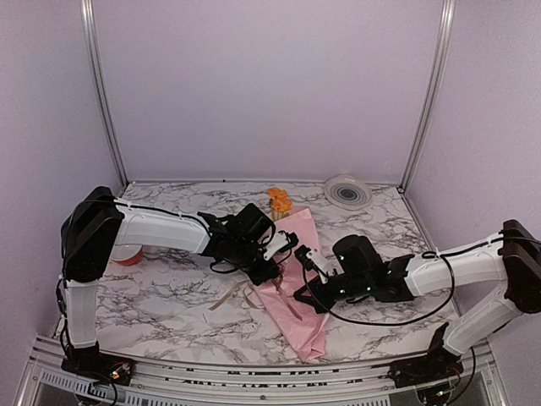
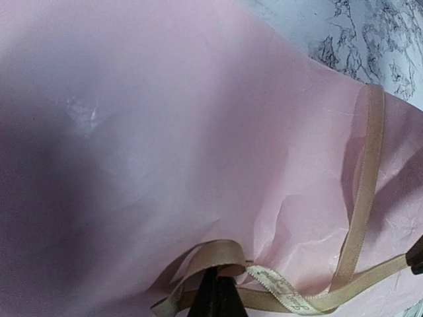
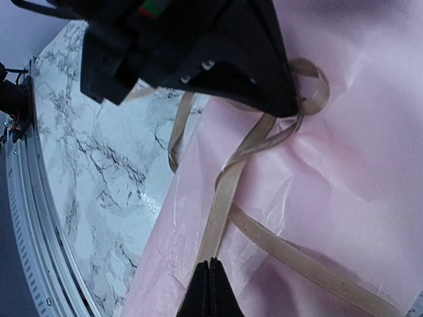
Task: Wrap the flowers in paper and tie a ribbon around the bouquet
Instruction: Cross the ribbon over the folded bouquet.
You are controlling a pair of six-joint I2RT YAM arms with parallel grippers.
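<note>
left jaws: closed, pinching a loop of ribbon [image 3: 228, 178] | right jaws: closed on a ribbon strand | bouquet [image 1: 303, 304]: pink paper [image 2: 165, 132] cone lying flat on table [image 1: 152, 296] between the arms, orange bloom [image 1: 280, 201] at its far end | ribbon: crossed over the paper, ends trailing left onto table

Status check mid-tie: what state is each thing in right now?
paper, rolled around the flowers.
flowers, orange heads poking out the far end.
ribbon, crossed loosely over the paper.
left gripper, shut on the ribbon.
right gripper, shut on the ribbon.
</note>
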